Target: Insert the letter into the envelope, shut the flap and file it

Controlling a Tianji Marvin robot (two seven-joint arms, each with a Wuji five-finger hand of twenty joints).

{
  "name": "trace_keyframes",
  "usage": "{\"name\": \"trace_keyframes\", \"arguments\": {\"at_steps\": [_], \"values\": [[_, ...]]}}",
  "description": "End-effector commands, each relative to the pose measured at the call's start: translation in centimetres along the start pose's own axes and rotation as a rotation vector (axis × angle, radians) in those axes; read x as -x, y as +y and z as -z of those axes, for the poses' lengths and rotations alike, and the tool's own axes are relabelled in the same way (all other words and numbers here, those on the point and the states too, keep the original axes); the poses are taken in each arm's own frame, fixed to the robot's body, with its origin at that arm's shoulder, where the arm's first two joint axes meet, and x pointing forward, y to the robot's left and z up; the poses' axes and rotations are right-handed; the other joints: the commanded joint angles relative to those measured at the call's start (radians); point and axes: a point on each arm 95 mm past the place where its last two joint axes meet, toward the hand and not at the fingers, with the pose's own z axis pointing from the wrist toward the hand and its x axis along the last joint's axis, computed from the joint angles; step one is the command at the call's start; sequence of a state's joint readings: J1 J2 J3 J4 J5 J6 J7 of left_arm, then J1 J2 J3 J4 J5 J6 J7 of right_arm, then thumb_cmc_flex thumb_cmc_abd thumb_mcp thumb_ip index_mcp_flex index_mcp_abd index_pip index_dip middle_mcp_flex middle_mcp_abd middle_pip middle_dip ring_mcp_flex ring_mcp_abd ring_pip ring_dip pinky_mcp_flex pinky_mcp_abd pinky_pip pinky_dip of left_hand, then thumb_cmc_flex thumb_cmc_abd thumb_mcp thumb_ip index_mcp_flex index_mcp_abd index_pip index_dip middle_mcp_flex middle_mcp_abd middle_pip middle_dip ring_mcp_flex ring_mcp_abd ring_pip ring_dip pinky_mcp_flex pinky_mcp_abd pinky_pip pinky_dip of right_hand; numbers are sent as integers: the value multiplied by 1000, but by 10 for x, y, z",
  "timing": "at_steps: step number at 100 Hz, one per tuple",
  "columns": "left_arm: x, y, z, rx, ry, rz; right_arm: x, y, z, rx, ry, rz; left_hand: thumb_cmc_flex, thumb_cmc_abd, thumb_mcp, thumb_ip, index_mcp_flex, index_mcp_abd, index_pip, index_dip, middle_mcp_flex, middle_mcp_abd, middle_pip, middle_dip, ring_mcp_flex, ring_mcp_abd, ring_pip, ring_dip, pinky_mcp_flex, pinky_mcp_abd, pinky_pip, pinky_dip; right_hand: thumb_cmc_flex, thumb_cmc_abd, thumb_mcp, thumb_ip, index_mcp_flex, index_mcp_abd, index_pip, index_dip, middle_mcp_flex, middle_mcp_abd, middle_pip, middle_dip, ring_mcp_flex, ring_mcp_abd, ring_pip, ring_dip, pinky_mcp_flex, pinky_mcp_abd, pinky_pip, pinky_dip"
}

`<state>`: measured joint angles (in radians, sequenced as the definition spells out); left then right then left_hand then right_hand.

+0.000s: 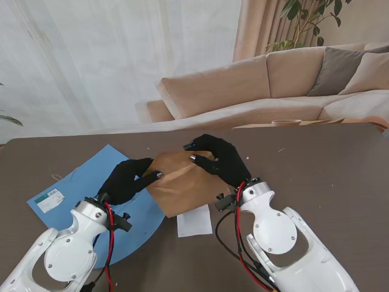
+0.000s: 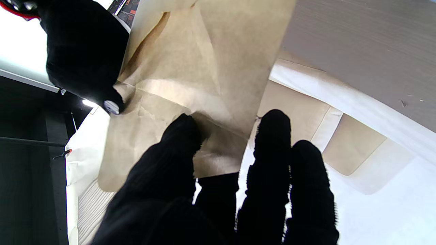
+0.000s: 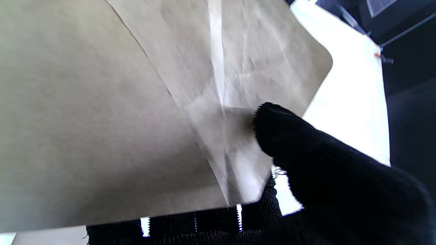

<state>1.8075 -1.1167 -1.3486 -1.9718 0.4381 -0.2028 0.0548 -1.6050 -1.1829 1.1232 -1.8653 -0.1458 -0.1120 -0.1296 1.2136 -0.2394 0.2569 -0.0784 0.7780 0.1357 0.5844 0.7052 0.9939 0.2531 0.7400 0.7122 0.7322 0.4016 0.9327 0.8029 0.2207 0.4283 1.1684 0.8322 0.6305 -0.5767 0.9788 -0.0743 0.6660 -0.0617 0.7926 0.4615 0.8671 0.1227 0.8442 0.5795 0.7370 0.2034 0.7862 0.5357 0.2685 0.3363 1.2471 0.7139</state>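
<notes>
While gripping the envelope (image 1: 182, 179): left hand (image 1: 126, 180), right hand (image 1: 220, 159), fingers curled.

Bench (image 1: 328, 164) bare to right and far side: wide passage there. Centre blocked: envelope (image 1: 182, 182) held between left hand (image 1: 127, 180) and right hand (image 1: 222, 159). Blue folder (image 1: 79, 182) covers left near area, under left hand. White sheet (image 1: 194, 222) lies between forearms, just beside envelope's near edge.
</notes>
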Motion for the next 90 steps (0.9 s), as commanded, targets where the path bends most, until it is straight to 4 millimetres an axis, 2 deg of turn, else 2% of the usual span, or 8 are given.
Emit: {"name": "trace_keyframes", "arguments": {"at_steps": [1, 17, 32, 39, 46, 56, 76, 90], "values": [[-3, -1, -1, 0, 7, 7, 0, -1, 5, -48, 1, 30, 44, 11, 88, 14, 78, -87, 187, 91, 30, -3, 44, 31, 10, 15, 33, 38, -5, 10, 38, 3, -65, 1, -11, 43, -34, 4, -179, 8, -73, -44, 11, 15, -42, 6, -19, 16, -17, -18, -1, 22], [-4, -3, -1, -17, 14, 9, 1, 3, 8, -115, -5, 127, 42, 13, 92, 14, 80, -87, 192, 125, 35, 1, 56, 53, 12, 20, 50, 49, -5, 13, 50, 10, -106, -72, -69, 33, -105, 18, -252, 24, -181, -79, 5, 20, -108, -22, -53, 14, -48, -46, -25, 25], [-6, -4, -1, -35, 23, 28, 4, 3, 6, -128, -1, 178, 42, 10, 96, 14, 82, -84, 189, 139, 37, 4, 55, 60, 13, 24, 51, 50, -5, 16, 52, 11, -61, -89, -54, 12, 12, -40, -171, 63, -128, -81, 4, 23, -74, -25, -42, 24, -25, -41, -24, 34], [-8, -5, 0, -34, 30, 34, 5, 2, 4, -114, 0, 172, 41, 11, 97, 14, 82, -85, 184, 143, 33, 3, 50, 61, 12, 23, 51, 50, -5, 16, 52, 12, -9, -106, -57, -36, 30, -83, -51, -38, -74, -74, -19, 20, -41, -17, -35, 26, -4, -35, -21, 43], [-9, -5, 1, -25, 37, 36, 6, 2, 1, -102, 0, 164, 40, 9, 99, 14, 83, -86, 179, 144, 32, 1, 46, 61, 10, 23, 48, 49, -6, 15, 51, 12, 32, -103, -72, -42, 42, -125, 92, -128, -1, -66, -51, 8, 4, -8, -27, 21, 25, -23, -6, 40], [-10, -5, 4, -9, 45, 41, 6, 0, -2, -78, -1, 150, 40, 5, 98, 12, 78, -85, 155, 130, 31, -1, 27, 51, 6, 19, 33, 40, -7, 11, 47, 9, 61, -70, -60, -38, 125, -154, 141, -143, 146, -61, -79, -33, 105, 5, 5, 23, 95, 5, 37, 44], [-13, -6, 12, 15, 58, 44, 7, -3, -8, -13, -9, 116, 45, -8, 76, 10, 83, -80, 80, -18, 26, -9, -66, -1, -30, 18, -43, -9, -34, -8, -6, -22, 73, -64, -14, -37, 231, -103, 216, -116, 343, -37, -24, -57, 285, 20, 93, 31, 241, 66, 146, 51], [-13, -8, 13, 35, 49, 19, 6, -3, -9, -3, -9, 120, -4, -70, 23, 32, 6, -90, 23, -139, -50, -25, -219, 106, -150, -21, -141, -28, -101, -41, -77, -29, 74, -76, 7, -40, 242, -82, 221, -101, 385, -30, -12, -60, 332, 13, 110, 29, 282, 74, 171, 47]]}}
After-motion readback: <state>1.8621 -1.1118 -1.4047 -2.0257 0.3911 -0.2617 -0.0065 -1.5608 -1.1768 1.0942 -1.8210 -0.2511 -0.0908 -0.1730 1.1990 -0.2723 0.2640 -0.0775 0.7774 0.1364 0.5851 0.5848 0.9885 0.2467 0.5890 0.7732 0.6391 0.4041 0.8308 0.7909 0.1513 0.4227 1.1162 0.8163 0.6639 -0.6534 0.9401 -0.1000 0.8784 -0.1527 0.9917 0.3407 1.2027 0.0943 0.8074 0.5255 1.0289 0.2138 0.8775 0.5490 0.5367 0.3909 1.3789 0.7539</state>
